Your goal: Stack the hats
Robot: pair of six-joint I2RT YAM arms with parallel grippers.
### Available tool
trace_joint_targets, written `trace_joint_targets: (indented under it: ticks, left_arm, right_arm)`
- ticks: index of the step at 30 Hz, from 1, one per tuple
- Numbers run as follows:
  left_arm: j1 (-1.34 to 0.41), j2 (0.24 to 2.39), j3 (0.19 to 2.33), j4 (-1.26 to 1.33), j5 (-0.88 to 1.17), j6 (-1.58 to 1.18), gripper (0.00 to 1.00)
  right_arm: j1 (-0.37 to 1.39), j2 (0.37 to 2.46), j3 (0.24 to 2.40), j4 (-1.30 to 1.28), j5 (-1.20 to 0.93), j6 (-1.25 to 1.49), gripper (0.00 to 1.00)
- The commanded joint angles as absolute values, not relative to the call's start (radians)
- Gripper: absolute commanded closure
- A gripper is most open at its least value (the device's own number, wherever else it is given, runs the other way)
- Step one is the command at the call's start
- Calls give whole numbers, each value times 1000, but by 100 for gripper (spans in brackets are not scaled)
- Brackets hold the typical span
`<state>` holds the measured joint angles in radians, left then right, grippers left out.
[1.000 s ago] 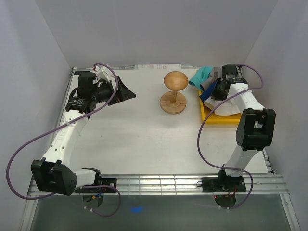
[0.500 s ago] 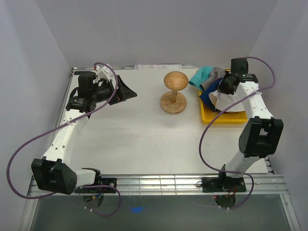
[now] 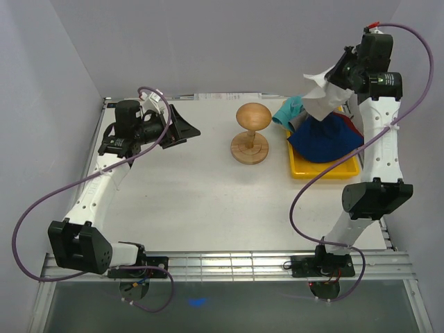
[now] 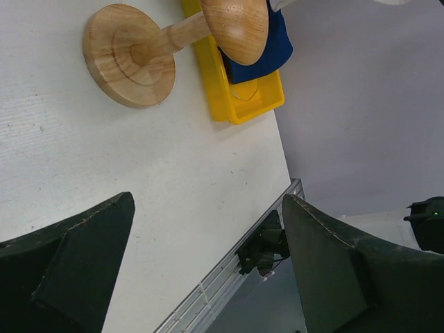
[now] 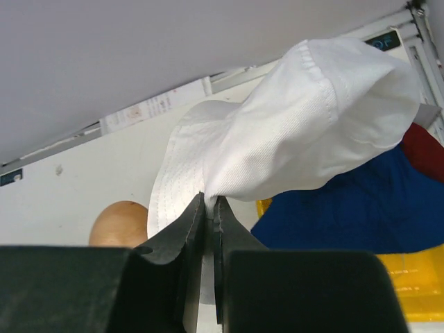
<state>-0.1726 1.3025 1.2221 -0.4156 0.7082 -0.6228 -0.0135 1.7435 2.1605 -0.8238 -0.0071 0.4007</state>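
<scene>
Right hand [image 5: 208, 208] is pinched shut on the light grey hat [image 5: 305, 132], at or near its brim as far as I can tell. The hat hangs from it high above the yellow tray [image 3: 326, 171], its crown sagging away from the fingers. Below, the blue hat [image 3: 325, 139] lies spread over the tray. The dark red hat [image 5: 424, 146] shows at its far edge, and the teal hat [image 3: 290, 109] is bunched at the tray corner nearest the wooden stand [image 3: 251, 132].

I judge the step in hand to be carrying this hat to where the stack will go, most likely the stand. To do it well I would travel high enough for the loose brim to clear the stand's top. Then I would bring the open side of the crown over the knob and lower straight down before letting go, because a one-point grip lets the fabric swing and fold.

Left hand [image 3: 184, 127] hovers wide open and empty over the far left of the counter [image 3: 194, 187], well apart from the hats.
</scene>
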Motion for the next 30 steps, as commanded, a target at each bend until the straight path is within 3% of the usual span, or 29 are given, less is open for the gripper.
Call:
trace_joint_targets:
  ticks: [1, 11, 30]
  left_arm:
    - [-175, 1302, 1262, -371, 739, -641, 3]
    - [-190, 1430, 1364, -244, 770, -750, 3]
    - [-224, 1618, 1463, -101, 788, -873, 4]
  right_arm:
    - [-17, 1812, 2272, -877, -127, 402, 92]
    - [-2, 1802, 2214, -726, -255, 411, 92]
    - [239, 1847, 2227, -623, -270, 313, 92]
